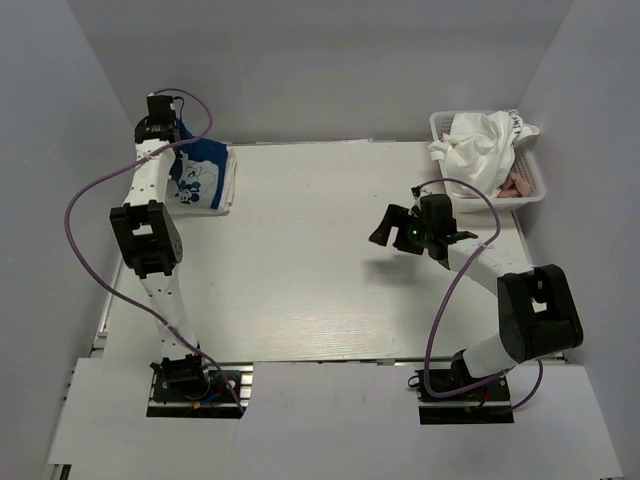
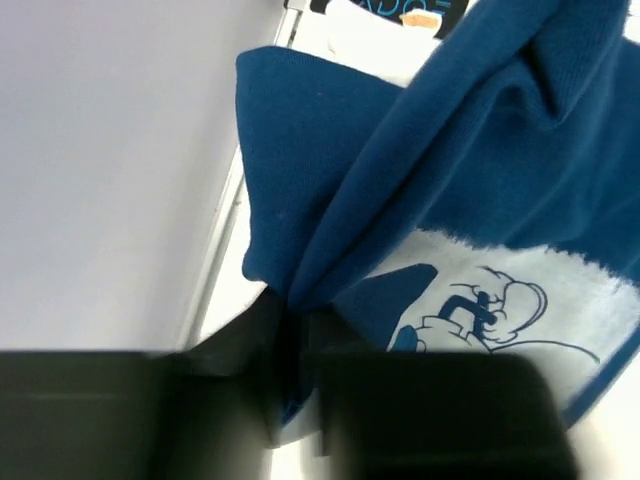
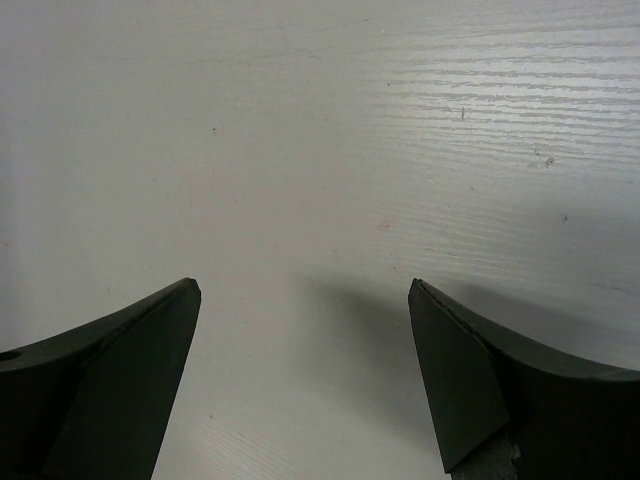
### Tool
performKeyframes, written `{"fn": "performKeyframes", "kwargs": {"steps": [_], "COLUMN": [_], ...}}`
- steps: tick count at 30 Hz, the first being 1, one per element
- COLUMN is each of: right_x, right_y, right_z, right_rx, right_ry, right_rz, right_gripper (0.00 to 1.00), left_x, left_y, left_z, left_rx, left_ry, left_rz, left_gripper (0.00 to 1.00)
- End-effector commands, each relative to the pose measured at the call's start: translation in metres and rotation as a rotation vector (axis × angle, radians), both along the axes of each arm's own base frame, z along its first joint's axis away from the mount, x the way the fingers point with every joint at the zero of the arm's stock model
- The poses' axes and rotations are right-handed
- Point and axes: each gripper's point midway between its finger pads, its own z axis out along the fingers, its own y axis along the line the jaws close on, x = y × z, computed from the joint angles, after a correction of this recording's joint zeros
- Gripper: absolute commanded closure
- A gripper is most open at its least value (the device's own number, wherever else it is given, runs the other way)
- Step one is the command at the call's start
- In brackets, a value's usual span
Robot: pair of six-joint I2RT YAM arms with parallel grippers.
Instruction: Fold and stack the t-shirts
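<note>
A folded navy blue t-shirt [image 1: 200, 172] with a white cartoon print lies at the far left of the table, on top of a folded white one [image 1: 229, 182]. My left gripper [image 1: 170, 132] is at its far left corner. In the left wrist view the left gripper [image 2: 295, 340] is shut on a raised fold of the navy t-shirt [image 2: 420, 150]. My right gripper [image 1: 392, 225] hovers over bare table right of centre. In its own wrist view the right gripper [image 3: 305, 290] is open with nothing between the fingers. More white t-shirts [image 1: 485, 145] and a pink one [image 1: 515, 185] sit in the basket.
A white mesh basket [image 1: 531, 192] stands at the far right corner of the table. White walls close in the left, back and right sides. A purple cable loops beside each arm.
</note>
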Motion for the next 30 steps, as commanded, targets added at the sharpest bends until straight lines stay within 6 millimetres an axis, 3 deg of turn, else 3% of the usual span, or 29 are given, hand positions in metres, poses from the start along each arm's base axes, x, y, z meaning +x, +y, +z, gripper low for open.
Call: {"fn": "performKeyframes", "kwargs": {"steps": [1,2,3,5,10,12,14,15,17,18,19,21,23,24,26,27,29,30], "right_x": [0.011,0.012,0.013,0.014,0.014,0.013,0.012,0.011,0.010,0.009,0.009,0.007,0.004,0.005,0.005,0.004,0.004,0.004], "right_y": [0.009,0.009,0.009,0.009,0.008,0.010,0.010,0.011,0.011,0.010,0.011,0.011,0.011,0.010,0.008,0.009,0.007,0.007], "right_z": [0.015,0.016,0.016,0.017,0.024,0.027,0.028,0.028,0.026,0.024,0.025,0.020,0.017,0.018,0.017,0.016,0.013,0.012], "right_rx": [0.025,0.025,0.025,0.018,-0.007,-0.004,-0.004,-0.006,-0.005,-0.010,-0.007,-0.011,-0.013,-0.012,-0.019,-0.024,-0.030,-0.031], "right_ry": [-0.033,-0.036,-0.034,-0.038,-0.064,-0.073,-0.080,-0.082,-0.076,-0.072,-0.073,-0.061,-0.057,-0.060,-0.062,-0.063,-0.055,-0.049], "right_rz": [0.018,0.021,0.021,0.018,0.019,0.024,0.023,0.031,0.036,0.039,0.043,0.047,0.054,0.052,0.052,0.054,0.052,0.052], "right_gripper": [0.10,0.10,0.10,0.10,0.10,0.10,0.10,0.10,0.10,0.10,0.10,0.10,0.10,0.10,0.10,0.10,0.10,0.10], "left_x": [0.007,0.006,0.005,0.001,0.001,0.005,0.007,0.014,0.014,0.015,0.015,0.010,0.009,0.010,0.009,0.008,0.007,0.007], "left_y": [0.010,0.013,0.024,0.041,0.041,0.025,0.014,-0.009,-0.035,-0.060,-0.076,-0.097,-0.108,-0.100,-0.109,-0.104,-0.118,-0.118], "left_z": [0.008,0.008,0.006,0.010,0.024,0.028,0.021,0.023,0.013,0.010,0.019,0.003,0.000,-0.007,-0.017,-0.017,-0.026,-0.027], "left_rx": [0.004,0.018,0.035,0.080,0.086,0.061,0.016,-0.055,-0.140,-0.228,-0.249,-0.291,-0.271,-0.245,-0.223,-0.204,-0.196,-0.196], "left_ry": [-0.046,-0.038,-0.036,-0.039,-0.079,-0.098,-0.088,-0.101,-0.068,-0.068,-0.091,-0.057,-0.039,-0.022,0.016,0.019,0.046,0.046], "left_rz": [0.041,0.057,0.087,0.159,0.164,0.116,0.053,-0.040,-0.183,-0.305,-0.374,-0.456,-0.483,-0.449,-0.455,-0.435,-0.459,-0.459], "left_gripper": [0.61,0.23,0.00,0.00,0.00,0.00,0.00,0.00,0.00,0.00,0.00,0.00,0.00,0.00,0.00,0.00,0.07,0.20]}}
